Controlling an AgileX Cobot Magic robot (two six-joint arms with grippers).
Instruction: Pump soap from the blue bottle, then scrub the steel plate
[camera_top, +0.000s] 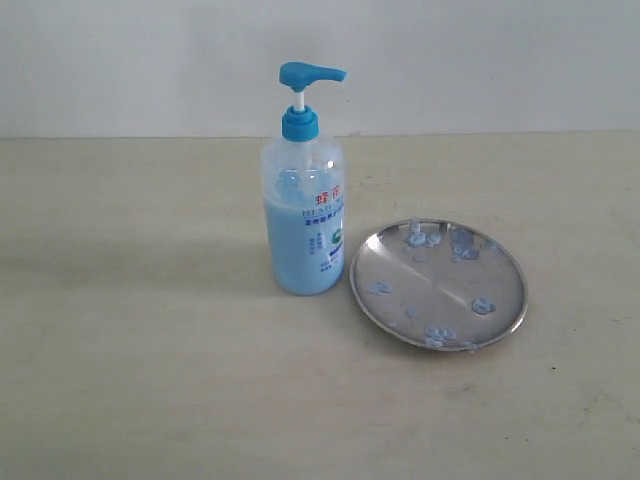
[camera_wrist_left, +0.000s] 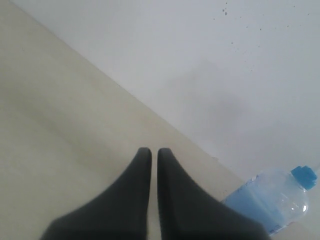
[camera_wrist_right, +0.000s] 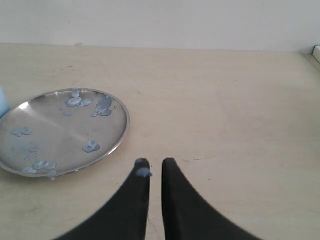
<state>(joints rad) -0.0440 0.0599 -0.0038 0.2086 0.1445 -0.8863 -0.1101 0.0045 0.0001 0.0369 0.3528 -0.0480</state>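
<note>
Blue bottle (camera_top: 303, 225) stands upright, nozzle pointing right toward steel plate (camera_top: 440, 285); left gripper (camera_wrist_left: 150, 151) and right gripper (camera_wrist_right: 153, 162) jaws nearly closed, empty.

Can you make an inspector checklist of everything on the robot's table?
Surface: beige table, nothing spilled outside the plate that I can see.
Bottle: upright, pump up, partly full of blue soap, close beside the plate.
Plate: lies flat, dotted with blobs of soap.
Clutter: nothing seen.
Claws: left claw nearly shut, empty; right claw nearly shut, empty, with a soap smear on one fingertip.
Cables: nothing seen.
Surroundings: plain white wall behind.
</note>
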